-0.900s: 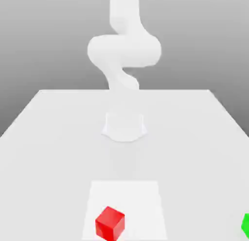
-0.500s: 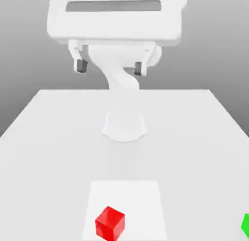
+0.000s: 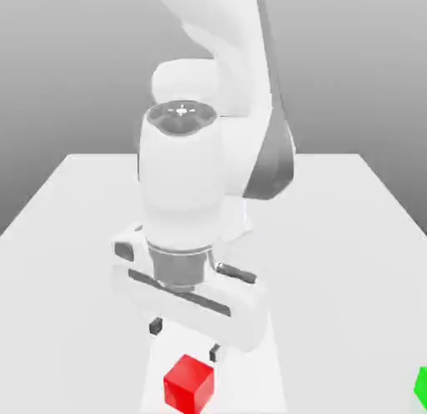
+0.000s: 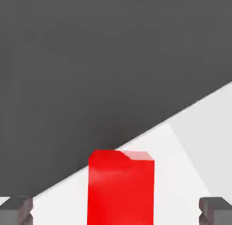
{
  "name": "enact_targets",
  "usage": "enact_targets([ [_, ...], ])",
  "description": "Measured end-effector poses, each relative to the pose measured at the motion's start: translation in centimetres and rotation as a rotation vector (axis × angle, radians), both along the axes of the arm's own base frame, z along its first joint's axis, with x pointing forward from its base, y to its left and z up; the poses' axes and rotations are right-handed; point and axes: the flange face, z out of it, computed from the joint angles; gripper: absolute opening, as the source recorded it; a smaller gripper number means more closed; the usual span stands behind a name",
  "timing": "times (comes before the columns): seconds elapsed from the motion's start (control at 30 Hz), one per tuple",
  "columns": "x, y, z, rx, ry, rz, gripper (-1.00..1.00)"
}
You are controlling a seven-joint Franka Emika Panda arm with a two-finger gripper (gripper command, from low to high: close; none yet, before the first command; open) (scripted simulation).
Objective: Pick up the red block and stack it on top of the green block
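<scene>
Red block (image 3: pixel 188 384) sits on the white counter (image 3: pixel 350 237), on a lighter square patch near the front edge. I see my pincer (image 3: pixel 184 339) hanging just above it, jaws spread wide, holding nothing. From the hand view the red block (image 4: pixel 120 188) lies between the two fingertips (image 4: pixel 16 209), untouched. Green block (image 3: pixel 422 387) rests well apart at the exterior view's right.

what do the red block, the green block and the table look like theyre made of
Red block: probably smooth plastic, slightly glossy; its top face shows a pale sheen in the hand view.
Green block: looks like the same plain, evenly coloured plastic, but it sits cut off at the exterior view's right edge, so its finish is uncertain.
Table: flat matte white, no grain or reflections; material is unclear.
</scene>
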Motion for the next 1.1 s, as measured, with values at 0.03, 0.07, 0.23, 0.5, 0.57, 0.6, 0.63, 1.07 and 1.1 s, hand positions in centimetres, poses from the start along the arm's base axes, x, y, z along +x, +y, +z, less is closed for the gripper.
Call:
enact_targets([
  [0.03, 0.0, 0.0, -1.3, 0.001, 0.002, -0.002, 0.00],
  [0.07, -0.1, 0.0, -2.7, 0.002, 0.004, -0.002, 0.00],
  [0.23, -0.1, 0.0, -3.9, 0.001, 0.004, -0.002, -1.00],
  [0.5, 0.0, 0.5, 1.3, 0.002, 0.005, 0.013, -1.00],
  [0.57, 1.3, 4.8, 2.1, 0.001, 0.008, 0.148, -1.00],
  [0.6, 1.8, 7.3, 2.4, 0.001, 0.009, 0.223, -1.00],
  [0.63, 2.2, 9.8, 2.7, 0.001, 0.010, 0.297, -1.00],
  [1.07, -0.4, 35.1, 0.0, 0.001, 0.005, 1.004, 1.00],
  [1.1, -0.4, 35.1, 0.0, 0.001, 0.005, 1.004, 1.00],
])
